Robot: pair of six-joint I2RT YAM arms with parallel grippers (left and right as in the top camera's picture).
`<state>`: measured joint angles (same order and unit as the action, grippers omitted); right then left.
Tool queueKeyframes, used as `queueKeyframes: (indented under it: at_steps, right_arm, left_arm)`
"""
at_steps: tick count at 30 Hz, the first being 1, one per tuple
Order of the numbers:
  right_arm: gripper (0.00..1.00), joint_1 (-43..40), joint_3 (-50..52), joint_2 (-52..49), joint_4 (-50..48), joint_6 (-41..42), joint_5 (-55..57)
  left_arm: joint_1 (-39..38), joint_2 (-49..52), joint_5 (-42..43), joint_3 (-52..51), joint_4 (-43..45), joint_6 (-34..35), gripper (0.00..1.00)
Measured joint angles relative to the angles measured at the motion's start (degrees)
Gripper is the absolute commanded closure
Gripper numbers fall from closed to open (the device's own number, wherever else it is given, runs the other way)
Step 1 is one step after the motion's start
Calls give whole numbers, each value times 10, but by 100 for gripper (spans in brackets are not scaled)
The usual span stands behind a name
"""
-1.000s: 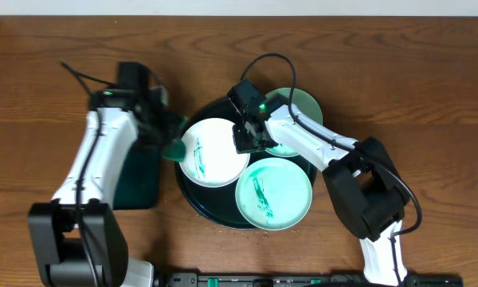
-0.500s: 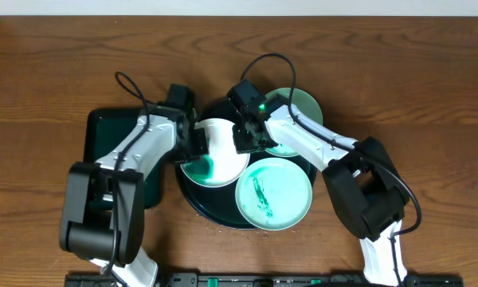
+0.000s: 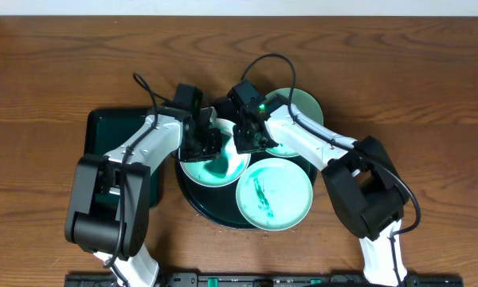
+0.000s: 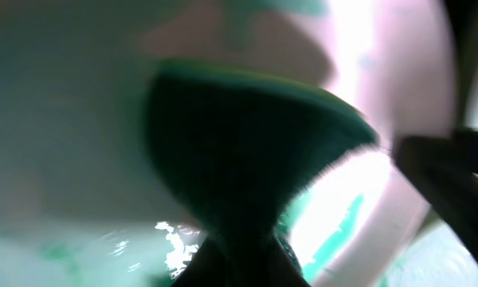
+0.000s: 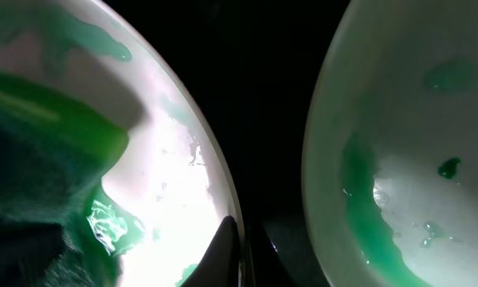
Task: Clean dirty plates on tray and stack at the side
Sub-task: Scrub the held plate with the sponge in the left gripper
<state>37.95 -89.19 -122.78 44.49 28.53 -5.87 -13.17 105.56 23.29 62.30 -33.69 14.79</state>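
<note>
The round black tray [image 3: 193, 198] holds three plates. The left plate [image 3: 223, 131] is white with green smears. My left gripper [image 3: 209, 148] is shut on a dark green sponge [image 4: 247, 135] and presses it on this plate's middle. My right gripper [image 3: 247, 138] is shut on the same plate's right rim [image 5: 215, 199], one finger [image 5: 225, 251] inside the plate. A pale green plate [image 3: 299, 112] sits at the back right. A mint plate with a green smear [image 3: 273, 193] sits at the front. The right wrist view shows a second plate with a green puddle [image 5: 398, 119] across a gap of black tray [image 5: 271, 80].
A smaller rectangular dark green tray [image 3: 111, 143] lies left of the round tray, partly under my left arm. Bare wooden table [image 3: 430, 96] surrounds both trays. Both arms cross over the round tray's back half.
My left arm has swung right from over the rectangular tray onto the left plate with the sponge, and green is now spread across the plate. My right arm has not moved.
</note>
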Motion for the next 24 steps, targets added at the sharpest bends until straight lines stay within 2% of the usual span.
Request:
queueKeyframes:
  at_steps: [8,13,17,21,24]
  right_arm:
    - [99,0,0,-1,0,0,0]
    - [99,0,0,-1,-2,0,0]
    - [99,0,0,-1,-2,0,0]
    - [99,0,0,-1,-2,0,0]
    - [99,0,0,-1,-2,1,0]
  left_arm:
    - [-5,-4,-174,22,-60,101,93]
    - [-7,-5,-204,23,-68,122,93]
    - [-1,-5,-169,23,-63,78,93]
    - [17,-3,-49,21,-40,-16,93]
    - [13,2,17,18,-9,-53,93]
